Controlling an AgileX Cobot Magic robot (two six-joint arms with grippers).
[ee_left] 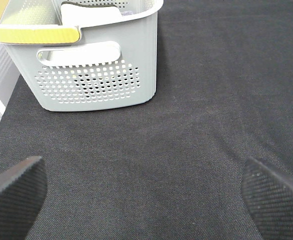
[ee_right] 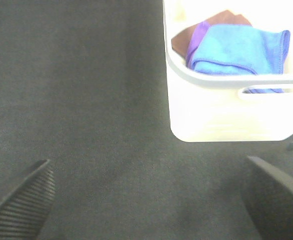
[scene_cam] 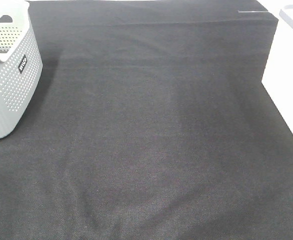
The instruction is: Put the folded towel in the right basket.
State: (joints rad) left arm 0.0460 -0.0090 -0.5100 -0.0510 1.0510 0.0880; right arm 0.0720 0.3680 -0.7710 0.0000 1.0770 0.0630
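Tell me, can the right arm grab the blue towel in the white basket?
Probably yes. The blue towel lies on top in the open white basket, nothing covers it, and the right gripper is open and empty, facing it.

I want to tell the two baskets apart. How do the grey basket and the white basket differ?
The grey basket has perforated walls; the white basket's visible wall looks plain. The grey basket holds yellow and white items; the white basket holds a blue towel on purple and brown cloths. Both stand on the black cloth.
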